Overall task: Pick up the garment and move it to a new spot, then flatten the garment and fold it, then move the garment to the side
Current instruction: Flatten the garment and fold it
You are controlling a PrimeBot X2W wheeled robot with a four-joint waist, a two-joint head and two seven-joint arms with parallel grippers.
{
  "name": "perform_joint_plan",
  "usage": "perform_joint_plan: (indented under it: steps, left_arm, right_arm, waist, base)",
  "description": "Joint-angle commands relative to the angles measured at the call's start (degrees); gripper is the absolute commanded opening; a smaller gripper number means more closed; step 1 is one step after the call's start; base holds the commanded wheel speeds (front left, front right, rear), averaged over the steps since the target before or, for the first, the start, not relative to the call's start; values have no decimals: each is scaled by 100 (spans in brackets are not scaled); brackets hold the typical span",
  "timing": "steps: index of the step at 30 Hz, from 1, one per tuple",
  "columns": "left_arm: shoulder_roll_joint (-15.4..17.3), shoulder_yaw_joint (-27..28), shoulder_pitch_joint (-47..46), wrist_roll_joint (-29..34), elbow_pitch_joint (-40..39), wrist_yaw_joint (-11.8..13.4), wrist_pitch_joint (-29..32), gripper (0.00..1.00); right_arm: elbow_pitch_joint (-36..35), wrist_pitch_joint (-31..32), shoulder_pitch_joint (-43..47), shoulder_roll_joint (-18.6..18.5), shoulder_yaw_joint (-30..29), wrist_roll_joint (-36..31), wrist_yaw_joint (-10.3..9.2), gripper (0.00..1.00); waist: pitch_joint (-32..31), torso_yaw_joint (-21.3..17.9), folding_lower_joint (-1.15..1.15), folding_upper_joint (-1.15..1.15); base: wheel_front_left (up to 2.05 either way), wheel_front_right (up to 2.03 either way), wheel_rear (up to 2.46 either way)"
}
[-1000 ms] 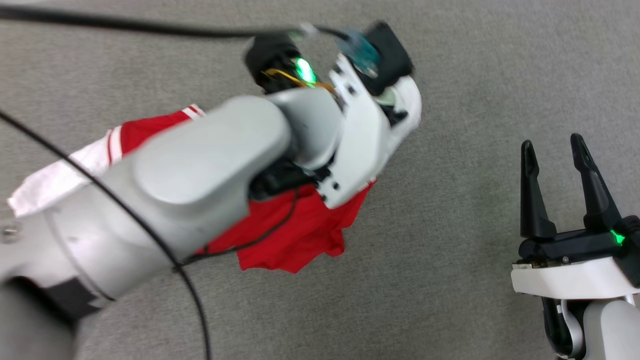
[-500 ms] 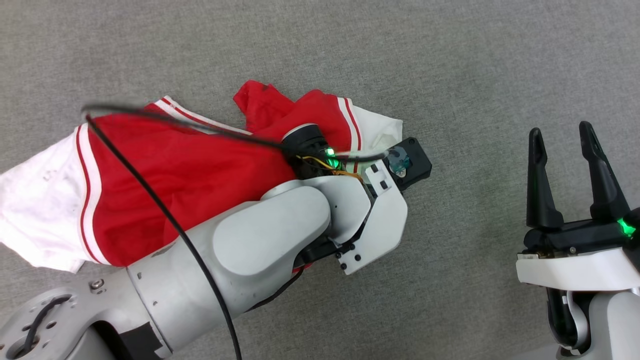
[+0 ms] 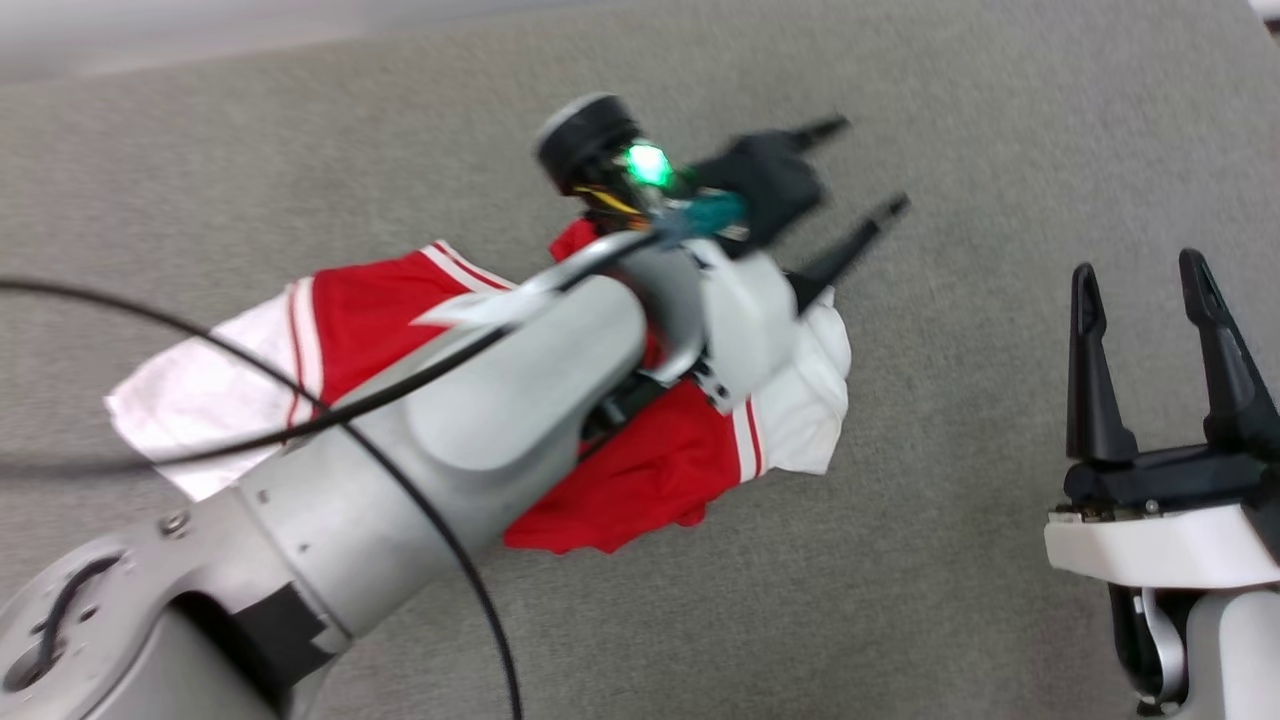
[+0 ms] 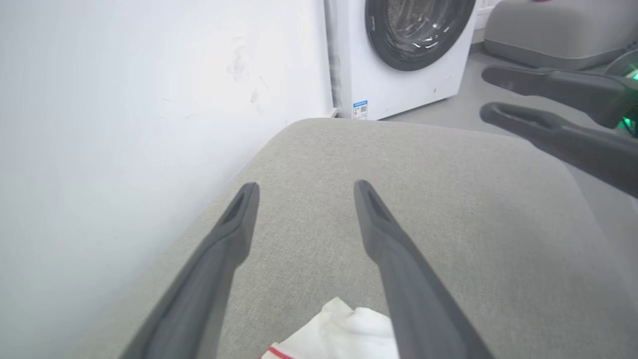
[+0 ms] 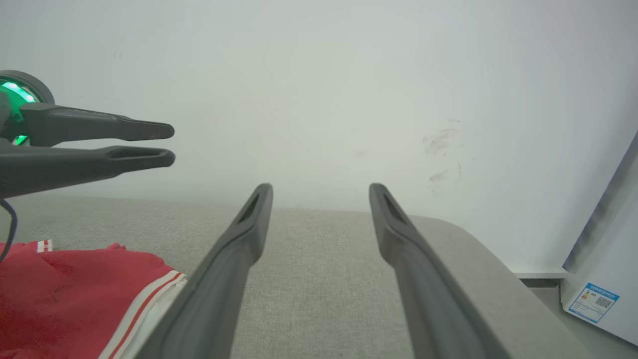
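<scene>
Red jersey T-shirt, white sleeves [image 3: 640, 470]: lying crumpled on grey fabric cushion [image 3: 1000, 100], long axis running left-right. Left hand [image 3: 870, 165]: hovering open, empty, above right-side sleeve; nearer. Right hand [image 3: 1140, 270]: hanging open, well apart.

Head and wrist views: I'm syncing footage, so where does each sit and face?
Head view: on the head, looking down at the garment on the grey cushion; left forearm, left gripper, right gripper.
Left wrist view: wrist-mounted, faces along the cushion toward the washing machine; own fingers, plus the right gripper.
Right wrist view: wrist-mounted, faces the white wall; own fingers, plus the left gripper.
Shared: all show the garment.
</scene>
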Motion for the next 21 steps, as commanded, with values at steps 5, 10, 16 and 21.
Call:
perform_joint_plan:
  steps: [5, 10, 16, 21]
  left_arm:
    - [476, 550, 547, 88, -157, 750, -736, 100]
    - [1063, 1155, 1299, 372, -705, 1551, -858, 100]
    - [1581, 2406, 2639, 880, -1890, 2416, -853, 100]
    - [1669, 3430, 3862, 1255, -2568, 2802, -854, 100]
  right_arm:
    - [-229, -10, -276, 3, 30, -487, -4, 100]
    - [-317, -10, -640, -191, 201, -878, -4, 100]
    - [280, -10, -1252, -788, 637, -900, -4, 100]
    - [1253, 296, -1961, -1386, 1361, -496, -5, 100]
  waist:
    - [-482, 381, 0, 0]
    - [-627, 570, 0, 0]
    - [-693, 736, 0, 0]
    - [-731, 795, 0, 0]
  base:
    - [0, 0, 0]
    - [0, 0, 0]
    - [0, 0, 0]
    - [0, 0, 0]
